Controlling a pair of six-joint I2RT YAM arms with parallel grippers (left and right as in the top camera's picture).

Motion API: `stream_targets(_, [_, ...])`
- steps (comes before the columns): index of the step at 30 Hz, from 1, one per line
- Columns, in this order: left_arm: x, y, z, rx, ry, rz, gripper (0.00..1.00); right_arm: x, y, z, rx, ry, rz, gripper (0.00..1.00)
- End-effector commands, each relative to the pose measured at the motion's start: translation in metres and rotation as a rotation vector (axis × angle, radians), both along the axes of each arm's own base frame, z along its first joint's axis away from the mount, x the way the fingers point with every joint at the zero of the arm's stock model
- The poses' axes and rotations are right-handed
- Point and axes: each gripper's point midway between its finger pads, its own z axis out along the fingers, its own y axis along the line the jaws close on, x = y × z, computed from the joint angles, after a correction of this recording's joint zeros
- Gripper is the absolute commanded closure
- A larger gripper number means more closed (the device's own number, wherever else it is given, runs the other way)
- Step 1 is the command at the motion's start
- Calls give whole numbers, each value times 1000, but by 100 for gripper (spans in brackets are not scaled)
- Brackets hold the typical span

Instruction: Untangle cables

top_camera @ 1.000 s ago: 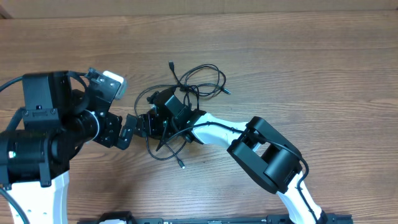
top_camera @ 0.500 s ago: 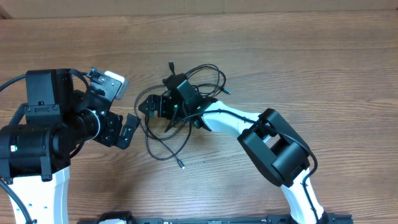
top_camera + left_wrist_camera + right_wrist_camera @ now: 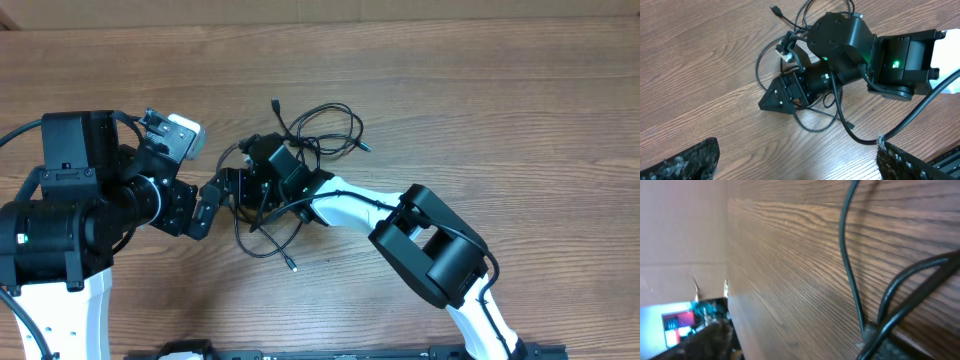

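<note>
Lying tangled on the table (image 3: 500,100), the cables (image 3: 330,145) are looped around the right gripper (image 3: 235,190); its grip cannot be told. The left gripper (image 3: 207,205) is spread wide and empty, cables just ahead.

A brown wood-grain surface (image 3: 520,110) filled nearly the whole overhead view, its grain running left to right. A paler tan strip (image 3: 300,8) lay along its far edge. From the right wrist, a plain beige panel (image 3: 680,225) with a faint seam stood beyond the surface, and a blurred bluish-white patch (image 3: 675,325) showed low at the left. Light was even and shadows soft.
</note>
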Motion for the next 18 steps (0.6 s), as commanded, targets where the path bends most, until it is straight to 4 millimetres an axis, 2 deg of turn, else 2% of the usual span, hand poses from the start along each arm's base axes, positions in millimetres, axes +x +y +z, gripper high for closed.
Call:
stream_targets(1, [2,0,6,12,-21,-13,0,-2,-1,-9,-14,10,-3,21])
stream_targets(5, [2,0,6,11,-21,-12,0,-2,-4,-17,-44,15,-18,38])
stream_targets(7, [2,0,6,12,-21,-13,0,-3,-3,-21,-48,20,-16,40])
stream_targets(10, [2,0,6,11,-21,-12,0,-5,-3,-26,-55,28,-16,48])
stream_targets(11, [2,0,6,11,-21,-12,0,-5,-3,-26,-55,28,-15,54])
stream_targets(12, [2,0,6,11,-21,-12,0,-6,-3,-26,-56,29,-14,64])
stream_targets(14, [2,0,6,11,-21,-12,0,-8,-2,-26,-53,36,-4,96])
stream_targets(18, [2,0,6,12,-21,-13,0,-7,-1,-8,23,22,66,96])
